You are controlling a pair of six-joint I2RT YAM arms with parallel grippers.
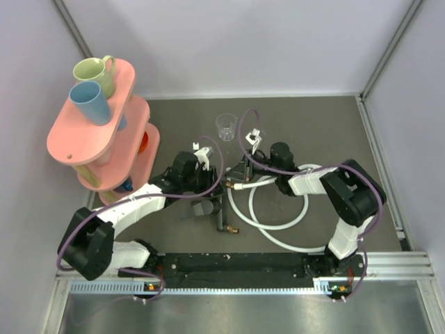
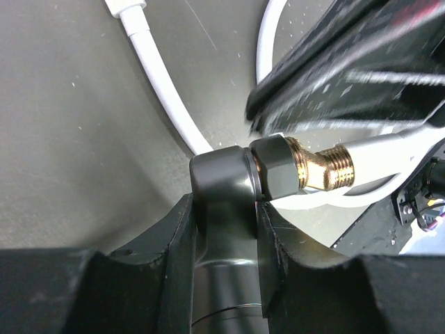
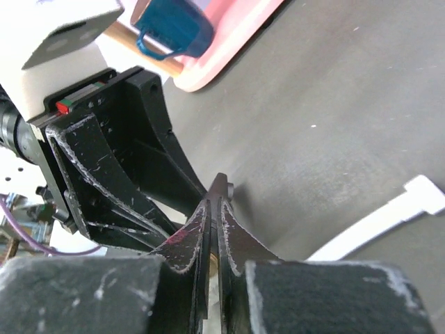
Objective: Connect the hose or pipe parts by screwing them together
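**Black fitting (image 1: 221, 214) clamped in my left gripper (image 1: 211, 203); my right gripper (image 1: 241, 172) pinched shut beside it**

From above, my two arms meet over the middle of the dark table (image 1: 327, 132). The left gripper grasps the fitting low over the surface; one brass tip (image 1: 233, 229), at the end nearer my bases, points right, and another sits by the hose's end connector (image 1: 241, 185); whether those two touch I cannot tell. The white hose (image 1: 281, 226) lies in loops on the table to the right of the fitting, partly under my right arm. A clear cup (image 1: 226, 127) stands farther back, apart from both grippers; a pink rack (image 1: 83, 136) at the left carries a green mug (image 1: 94, 73) and a blue mug (image 1: 90, 103); purple cables (image 1: 215, 156) arc along both arms.

From my left wrist, my fingers (image 2: 174, 236) press on either side of the fitting's black body (image 2: 221, 174); a threaded brass tip (image 2: 323, 167) juts right from a black collar; the hose (image 2: 167, 90) curves across the table behind; the right gripper (image 2: 348, 62) is a dark blur at upper right.

From my right wrist, my fingers (image 3: 191, 240) lie closed against each other, with nothing visible between them; the left gripper's black body (image 3: 118, 174) is just ahead; a white stretch of the hose (image 3: 389, 216) lies on the table at right; the blue mug (image 3: 174, 28) and pink rack (image 3: 222, 42) show at the top.
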